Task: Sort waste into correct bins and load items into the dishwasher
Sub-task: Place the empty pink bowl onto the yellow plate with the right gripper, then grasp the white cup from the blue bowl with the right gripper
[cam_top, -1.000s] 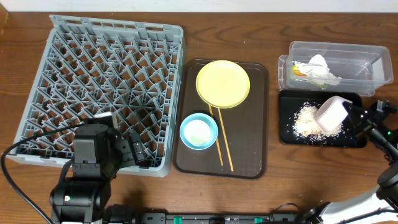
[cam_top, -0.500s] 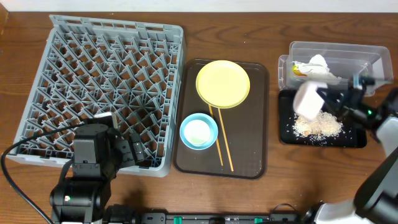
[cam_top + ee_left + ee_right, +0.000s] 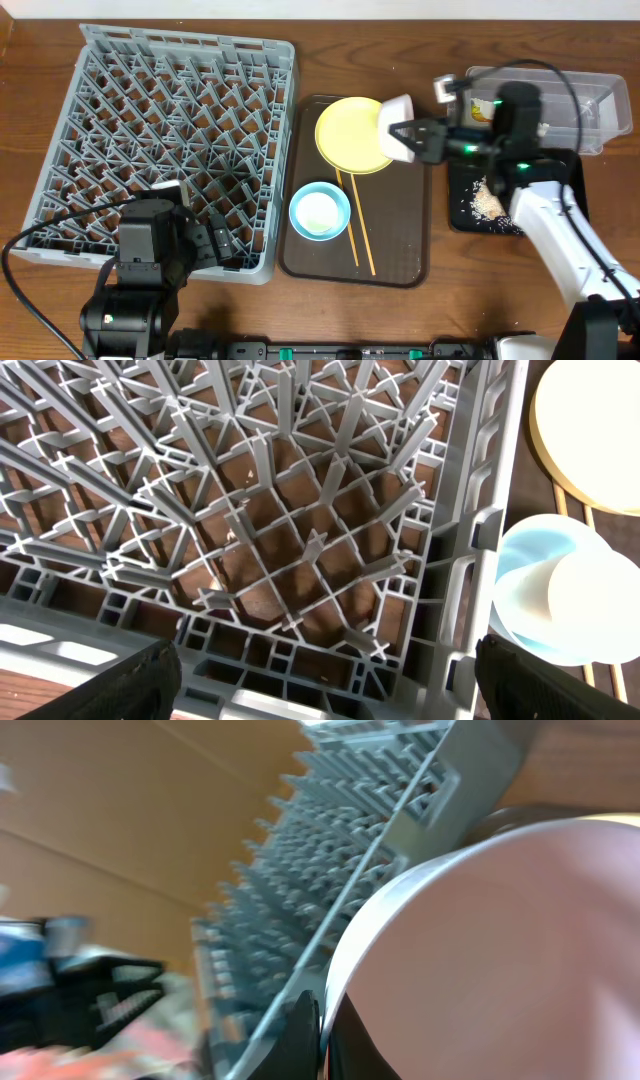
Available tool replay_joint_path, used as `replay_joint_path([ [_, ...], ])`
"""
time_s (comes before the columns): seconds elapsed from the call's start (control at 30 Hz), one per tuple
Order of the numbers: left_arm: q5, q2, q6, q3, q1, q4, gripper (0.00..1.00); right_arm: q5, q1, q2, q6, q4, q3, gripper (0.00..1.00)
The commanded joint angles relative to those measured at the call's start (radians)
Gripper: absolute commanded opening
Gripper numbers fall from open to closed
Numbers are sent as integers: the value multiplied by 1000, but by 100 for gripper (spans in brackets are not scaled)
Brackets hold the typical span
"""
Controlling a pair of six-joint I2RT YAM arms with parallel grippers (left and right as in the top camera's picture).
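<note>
Brown wooden bench fills the overhead view. On it we count one grey dish rack, the biggest piece, at the left; one brown serving tray at centre; one clear tub at upper right; and one black tray just below that tub. Of the smaller things we count one yellow plate, one light blue bowl, one white bowl, one small white cup, two chopsticks and a scatter of rice.

The rack's right edge runs just beside the serving tray's left edge, with a thin strip of wood between them. A similar strip parts the serving tray from the black tray. Wider bare wood lies along the lower right of the frame.

The plate lies at the top of the serving tray. The blue bowl sits lower left on it with the cup inside, and the chopsticks run down beside the bowl. The rice lies in the black tray.

The right arm reaches in from the right, and the right jaws are clamped on the rim of the white bowl. The bowl is held tilted above the serving tray's upper right, at the plate's right edge.

The left arm sits at the lower left. Its fingertips show the left jaws wide apart over the rack's lower right corner, gripping nothing.
</note>
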Motion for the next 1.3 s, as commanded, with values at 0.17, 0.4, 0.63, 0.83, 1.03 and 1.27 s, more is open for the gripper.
replay_joint_path([
  [0.17,-5,-1,-13,19,4,-3,94,645,235,9,-310,6,19,1],
  [0.4,-5,-1,-13,19,4,-3,94,821,364,164,-455,105,19,1],
  [0.63,-5,-1,-13,19,4,-3,94,807,368,306,-449,185,19,1],
  [0.83,-5,-1,-13,19,4,-3,94,765,369,346,-446,172,19,1],
  [1.03,-5,-1,-13,19,4,-3,94,649,368,332,-446,145,19,76],
  [1.27,-5,-1,-13,19,4,-3,94,572,330,233,-364,24,19,99],
])
